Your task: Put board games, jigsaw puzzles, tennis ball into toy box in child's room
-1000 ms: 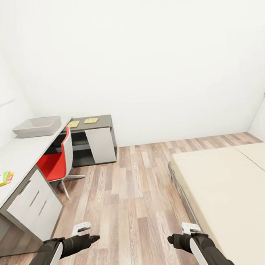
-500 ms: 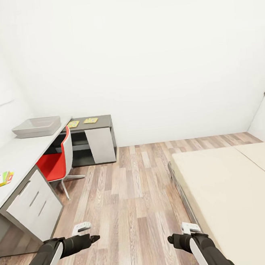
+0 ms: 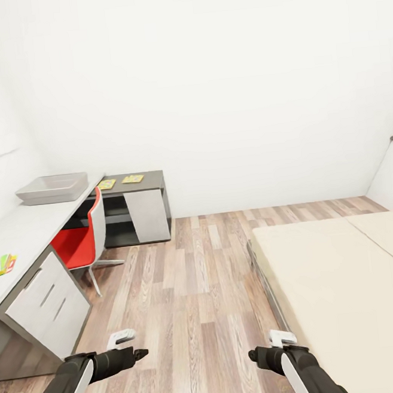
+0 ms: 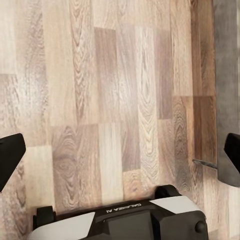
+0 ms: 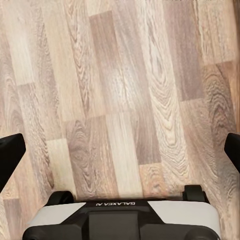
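On the pale grey table (image 3: 25, 228) at left lie a flat board game (image 3: 0, 264) and the shallow toy box (image 3: 51, 187); two jigsaw puzzles (image 3: 120, 181) lie on the dark grey cabinet behind it. Left gripper (image 3: 138, 353), nearer these, and right gripper (image 3: 255, 355) hang spread and empty over wood-plank floor (image 3: 192, 281). Smooth beige bed (image 3: 343, 284) lies right.

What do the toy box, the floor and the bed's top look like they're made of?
Toy box: smooth matte pale grey, likely plastic, with no grain or seams. Floor: wood planks or laminate, showing grain and staggered board joints. Bed top: plain beige, matte, probably fabric; no weave visible.
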